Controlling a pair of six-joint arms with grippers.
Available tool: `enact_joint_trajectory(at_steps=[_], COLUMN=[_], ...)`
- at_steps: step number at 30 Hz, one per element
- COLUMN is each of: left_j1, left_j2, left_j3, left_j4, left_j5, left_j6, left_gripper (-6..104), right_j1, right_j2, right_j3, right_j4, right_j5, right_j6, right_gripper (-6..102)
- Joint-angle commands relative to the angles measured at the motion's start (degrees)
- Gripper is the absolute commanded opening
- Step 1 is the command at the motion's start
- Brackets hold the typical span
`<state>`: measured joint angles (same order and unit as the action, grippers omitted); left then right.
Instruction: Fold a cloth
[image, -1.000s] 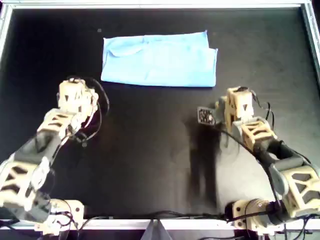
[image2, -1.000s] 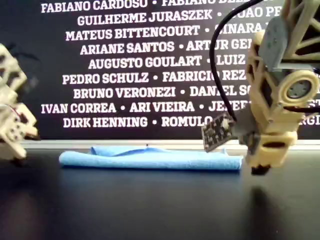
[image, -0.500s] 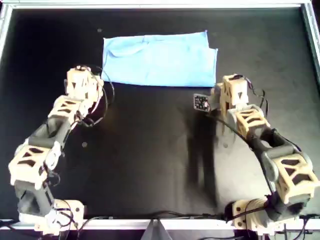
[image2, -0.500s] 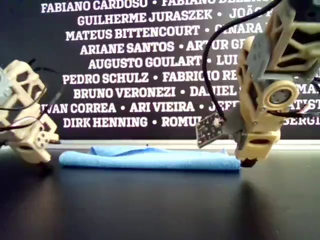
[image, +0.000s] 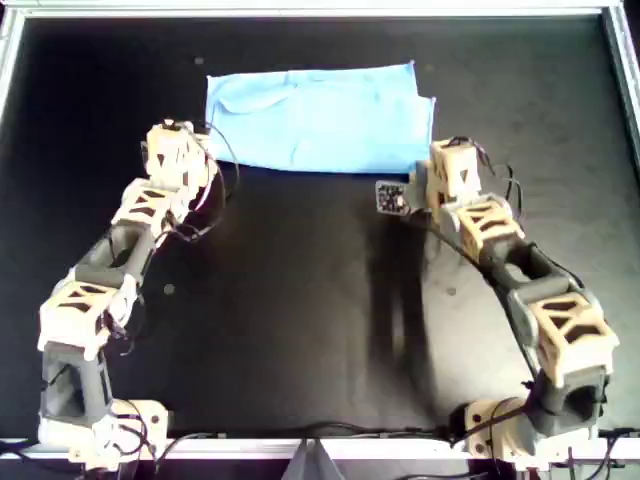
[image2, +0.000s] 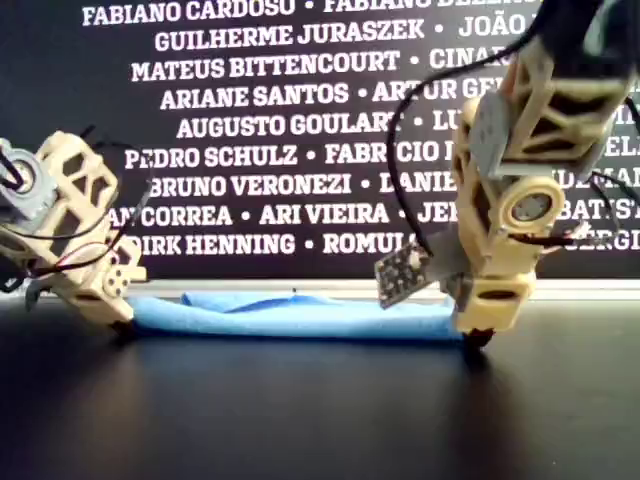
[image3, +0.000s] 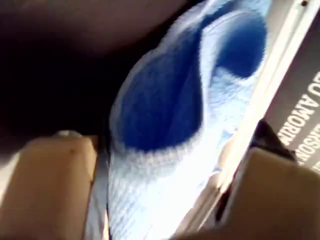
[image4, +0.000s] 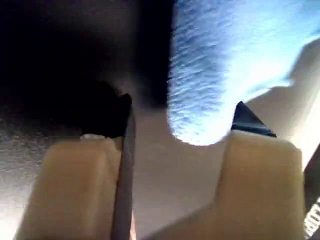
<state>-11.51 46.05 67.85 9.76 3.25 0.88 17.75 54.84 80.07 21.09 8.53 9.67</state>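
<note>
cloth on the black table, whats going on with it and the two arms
Two robot arms are at the near corners of a light-blue cloth, which lies folded into a strip on the black table. The left gripper is at the corner on the overhead view's left, the right gripper at the corner on its right. Both wrist views show open jaws with the cloth's edge between them, not yet pinched.

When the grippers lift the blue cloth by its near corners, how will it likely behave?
The cloth will probably droop limply: it lies flat with soft folds. It looks thin and likely light. Its fuzzy weave, seen between the open left gripper and right gripper, probably resists slipping.
</note>
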Motion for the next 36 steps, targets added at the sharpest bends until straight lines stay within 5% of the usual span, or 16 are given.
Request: enact_joint_trajectory(at_steps=[1,22,26,36], left_j1=[-1.4,-1.6,-1.6,-1.6], left_j2=[-0.3,-0.4,-0.5,-0.4], left_j3=[-2.6,-1.9,-2.5,-2.7], left_j4=[-0.4,-0.3,-0.3,-0.5], left_j5=[0.0,0.5,0.5,0.7], left_j6=[-0.2,0.6,0.6,0.6], left_gripper=[98,95,82,23], right_j1=[0.2,0.3,0.3,0.3], right_j2=[-0.4,-3.3,-3.3,-3.3], right_j3=[-9.4,-14.1,-14.1,-14.2], right_j4=[4.0,6.5,6.5,5.4], right_j5=[-0.4,-0.4,-0.4,-0.4], right_j6=[0.09,0.35,0.35,0.53], right_gripper=[74,73,63,13])
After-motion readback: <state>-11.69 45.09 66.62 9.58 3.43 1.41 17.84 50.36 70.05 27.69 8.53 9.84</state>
